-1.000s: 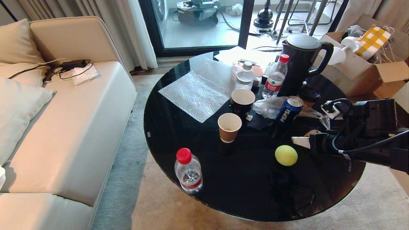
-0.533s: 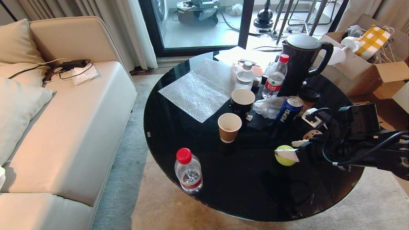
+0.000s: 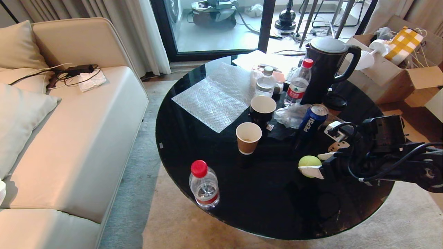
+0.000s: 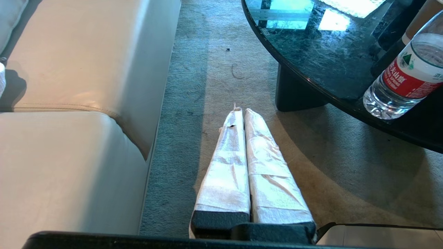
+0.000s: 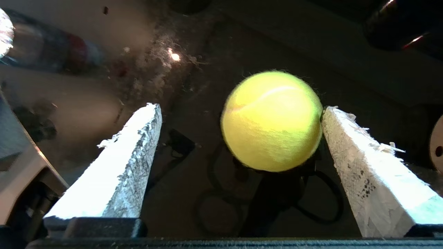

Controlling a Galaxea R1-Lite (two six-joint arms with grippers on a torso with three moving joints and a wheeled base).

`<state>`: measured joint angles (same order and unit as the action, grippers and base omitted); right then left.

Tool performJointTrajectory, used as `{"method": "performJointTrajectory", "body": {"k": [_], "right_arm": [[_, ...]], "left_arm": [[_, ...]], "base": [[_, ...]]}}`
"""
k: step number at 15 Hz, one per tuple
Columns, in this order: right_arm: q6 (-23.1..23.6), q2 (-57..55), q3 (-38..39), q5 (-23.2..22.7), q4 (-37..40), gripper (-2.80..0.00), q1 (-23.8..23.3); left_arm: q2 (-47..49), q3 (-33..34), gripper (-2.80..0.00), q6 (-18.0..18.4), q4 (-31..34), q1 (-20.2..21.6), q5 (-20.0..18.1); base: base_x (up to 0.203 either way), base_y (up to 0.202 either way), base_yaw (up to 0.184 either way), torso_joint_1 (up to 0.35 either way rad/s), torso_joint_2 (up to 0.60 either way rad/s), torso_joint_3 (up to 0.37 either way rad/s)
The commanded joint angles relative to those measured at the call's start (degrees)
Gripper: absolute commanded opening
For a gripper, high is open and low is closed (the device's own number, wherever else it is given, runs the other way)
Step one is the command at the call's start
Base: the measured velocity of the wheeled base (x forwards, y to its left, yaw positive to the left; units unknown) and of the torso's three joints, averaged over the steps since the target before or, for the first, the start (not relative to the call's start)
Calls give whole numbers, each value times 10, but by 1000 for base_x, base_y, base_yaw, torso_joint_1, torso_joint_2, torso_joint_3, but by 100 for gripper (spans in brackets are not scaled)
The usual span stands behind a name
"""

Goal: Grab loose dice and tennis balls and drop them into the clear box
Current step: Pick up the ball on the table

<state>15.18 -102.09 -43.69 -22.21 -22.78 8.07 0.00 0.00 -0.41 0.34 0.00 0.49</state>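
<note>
A round, glossy black tabletop (image 3: pixel 221 193) stands beside a cream sofa (image 3: pixel 69 145). Taking the blue Pepsi can (image 3: pixel 312 119) as the landmark: one fuzzy yellow-green tennis ball (image 3: pixel 309 163) sits on the tabletop nearer the camera than the can and almost in line with it.

The right claw (image 3: pixel 316 162) reaches in from the right edge of the tabletop at ball height, nearer the camera than the can. Its two white-wrapped fingers (image 5: pixel 121 162) are spread wide, with the ball (image 5: pixel 272 121) between them. In the right wrist view the ball sits off-centre, right against the inner face of one finger, possibly touching it, while a clear gap separates it from the other finger. The claw is not pinching the ball, which rests on the dark surface.

A brown paper cup (image 3: pixel 248 137) stands left of the can, and a black cup (image 3: pixel 262 109) lies left of it and slightly farther back. A dark kettle (image 3: pixel 325 69) stands behind the can. A water bottle with a red cap (image 3: pixel 204 186) stands far left of the can, close to the near rim.

The left claw (image 4: pixel 242 110) hangs over the carpet (image 4: pixel 193 86) between sofa and tabletop, its padded fingers pressed together and holding nothing.

No dice or clear box appear in any view.
</note>
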Motion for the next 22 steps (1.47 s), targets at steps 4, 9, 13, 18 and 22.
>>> {"method": "performJointTrajectory", "body": {"k": [4, 9, 13, 18, 22], "right_arm": [[12, -21, -3, -1, -2, 0, -4], [18, -47, -23, 1, -18, 0, -5], [23, -74, -24, 22, -50, 0, -6], [31, -86, -27, 28, -58, 0, -6], [36, -87, -26, 29, -59, 0, -6]], "left_arm": [[0, 0, -280, 0, 0, 0, 0], [0, 0, -280, 0, 0, 0, 0], [0, 0, -280, 0, 0, 0, 0], [0, 0, -280, 0, 0, 0, 0], [0, 0, -280, 0, 0, 0, 0]], "base": [[0, 0, 0, 0, 0, 0], [0, 0, 0, 0, 0, 0], [0, 0, 0, 0, 0, 0], [0, 0, 0, 0, 0, 0], [0, 0, 0, 0, 0, 0]]}}
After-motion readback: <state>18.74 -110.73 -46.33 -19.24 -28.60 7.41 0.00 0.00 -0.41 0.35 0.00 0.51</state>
